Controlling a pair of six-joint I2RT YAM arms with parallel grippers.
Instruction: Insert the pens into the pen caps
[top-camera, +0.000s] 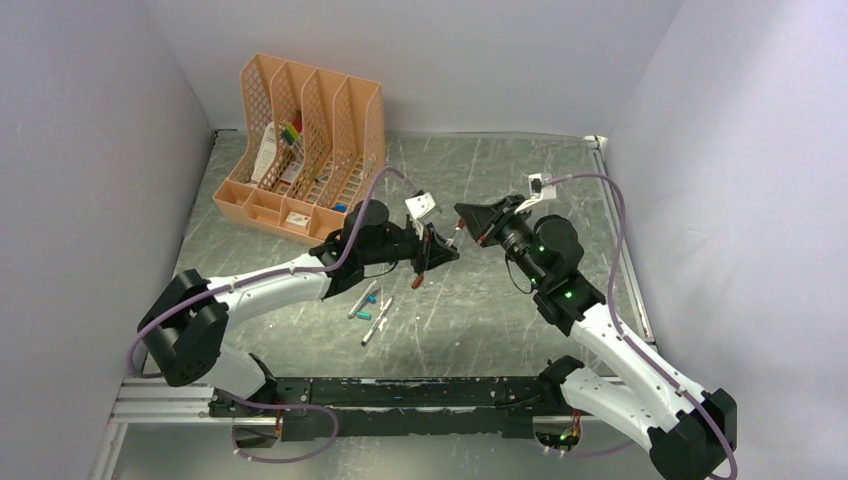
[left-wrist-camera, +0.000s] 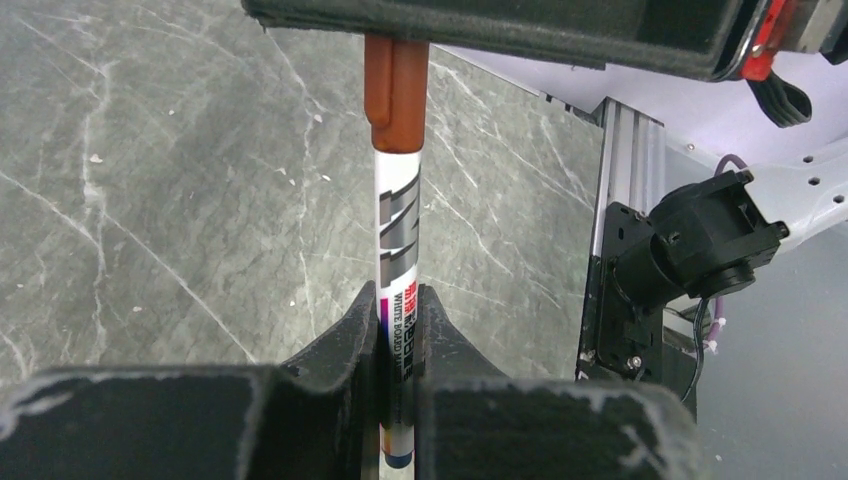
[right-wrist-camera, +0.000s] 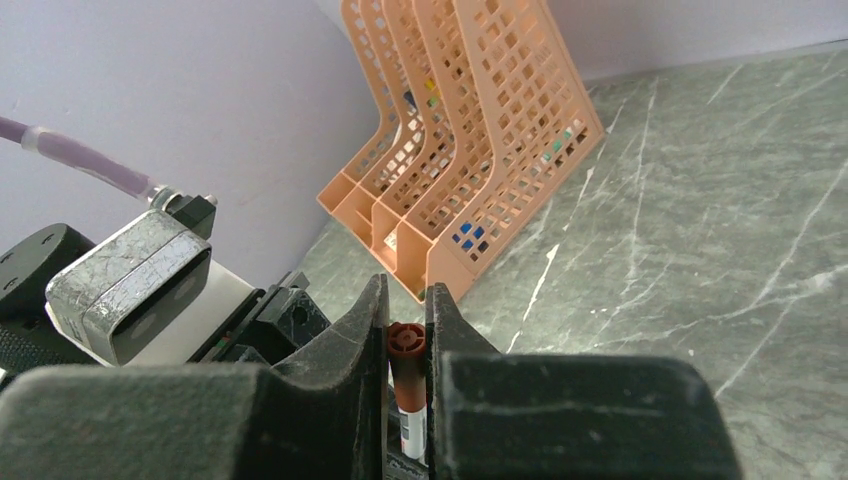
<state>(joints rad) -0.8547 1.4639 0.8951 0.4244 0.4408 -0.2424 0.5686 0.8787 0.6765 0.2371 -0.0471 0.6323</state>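
Left wrist view: my left claw (left-wrist-camera: 398, 330) is clamped on the white pen (left-wrist-camera: 397, 230). Its long axis runs crosswise to the fingers, above the worktop (left-wrist-camera: 150, 200), with the tip end inside the red-brown cap (left-wrist-camera: 396, 95). My right claw (right-wrist-camera: 407, 325) is pinched tight on that cap, in mid-air between the arms.

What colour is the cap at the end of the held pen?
Reddish-brown; the cap shows best in the left wrist view.

You have a robot lab cell: bare white walls (top-camera: 90, 150) box in a marbled desk (top-camera: 500, 330) edged with aluminium rail (top-camera: 150, 400).
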